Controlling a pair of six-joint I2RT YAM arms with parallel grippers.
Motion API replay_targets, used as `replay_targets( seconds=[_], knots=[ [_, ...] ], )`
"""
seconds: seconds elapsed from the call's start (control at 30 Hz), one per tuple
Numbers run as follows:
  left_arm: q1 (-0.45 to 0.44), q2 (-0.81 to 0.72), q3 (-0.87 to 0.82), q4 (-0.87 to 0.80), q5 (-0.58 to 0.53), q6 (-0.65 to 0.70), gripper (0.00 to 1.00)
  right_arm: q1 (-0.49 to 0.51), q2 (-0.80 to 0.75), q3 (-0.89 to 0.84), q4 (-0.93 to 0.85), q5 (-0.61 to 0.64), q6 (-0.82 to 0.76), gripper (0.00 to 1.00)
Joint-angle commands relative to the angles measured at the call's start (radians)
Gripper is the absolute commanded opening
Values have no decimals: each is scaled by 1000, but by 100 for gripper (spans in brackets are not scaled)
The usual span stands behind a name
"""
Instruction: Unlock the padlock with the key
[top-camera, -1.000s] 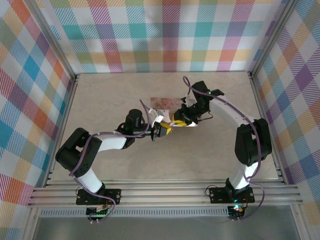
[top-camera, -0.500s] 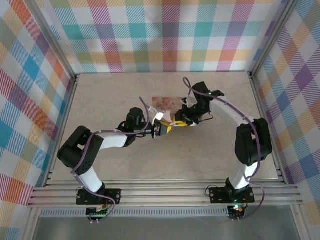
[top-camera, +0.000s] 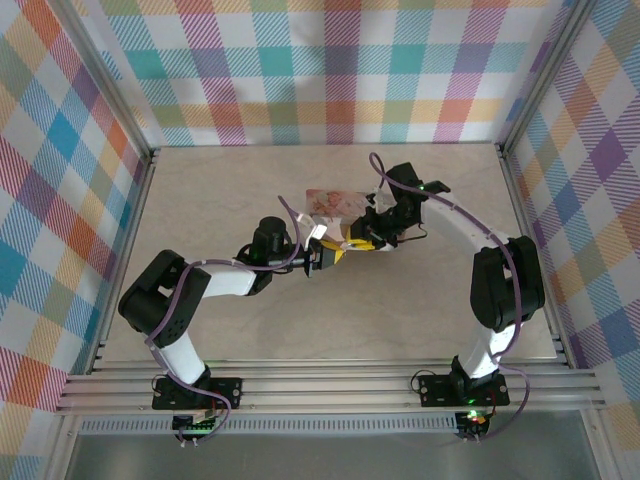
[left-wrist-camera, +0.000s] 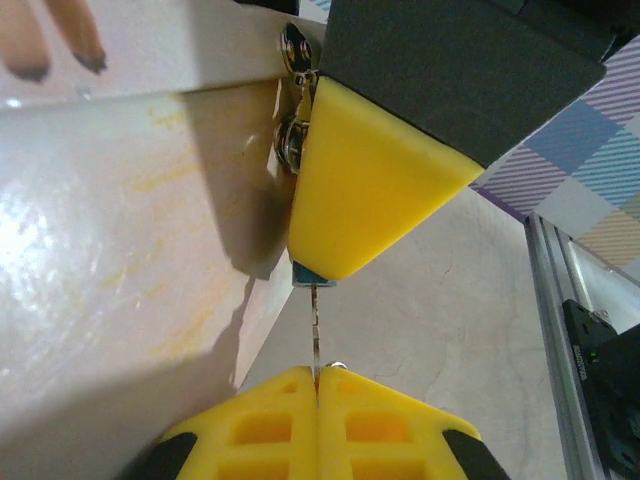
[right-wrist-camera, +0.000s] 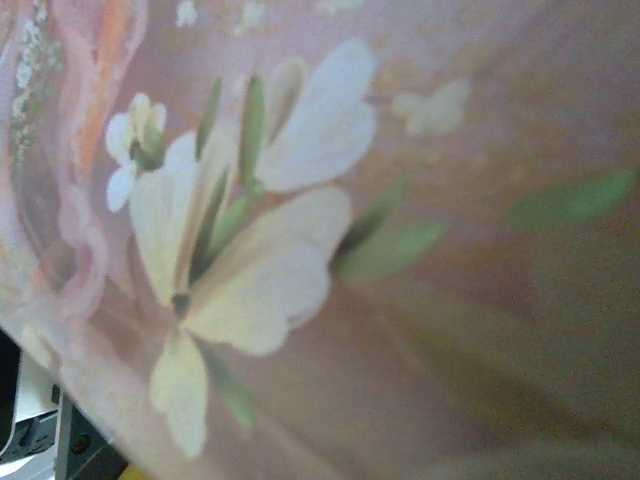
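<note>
My left gripper (left-wrist-camera: 318, 372) is shut on the key (left-wrist-camera: 316, 325), a thin dark blade pointing straight away from its yellow fingertips. The key's tip enters the padlock (left-wrist-camera: 306, 276), of which a small bluish-grey end shows under a yellow finger (left-wrist-camera: 370, 190) of my right gripper. That finger lies over the padlock beside the pink tin box (left-wrist-camera: 120, 260). Shiny metal loops (left-wrist-camera: 291, 140) sit at the box's edge just above. In the top view the left gripper (top-camera: 330, 255) and the right gripper (top-camera: 360, 237) meet at the near side of the tin box (top-camera: 335, 199). The box's flowered lid (right-wrist-camera: 400, 300) is blurred in the right wrist view.
The box stands mid-table on the beige tabletop (top-camera: 420, 300). An aluminium frame rail (left-wrist-camera: 560, 300) runs along the table's edge, and plaid walls (top-camera: 60, 200) close in the left, back and right sides.
The left gripper, the right gripper and the tin box have all edged slightly toward the back. Both grips look the same.
</note>
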Motion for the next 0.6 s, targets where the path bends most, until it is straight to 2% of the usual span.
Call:
replay_targets(
  seconds=[0.0,0.33,0.57],
  knots=[
    [-6,1,6,99,-65,12,0,28,-8,-5,-42,-168,20,0],
    [-27,-11,16,120,-106,15,0,27,8,2,-78,-166,25,0],
    [-32,20,20,194,-111,-50,0,28,9,-2,-68,-136,59,0]
  ],
)
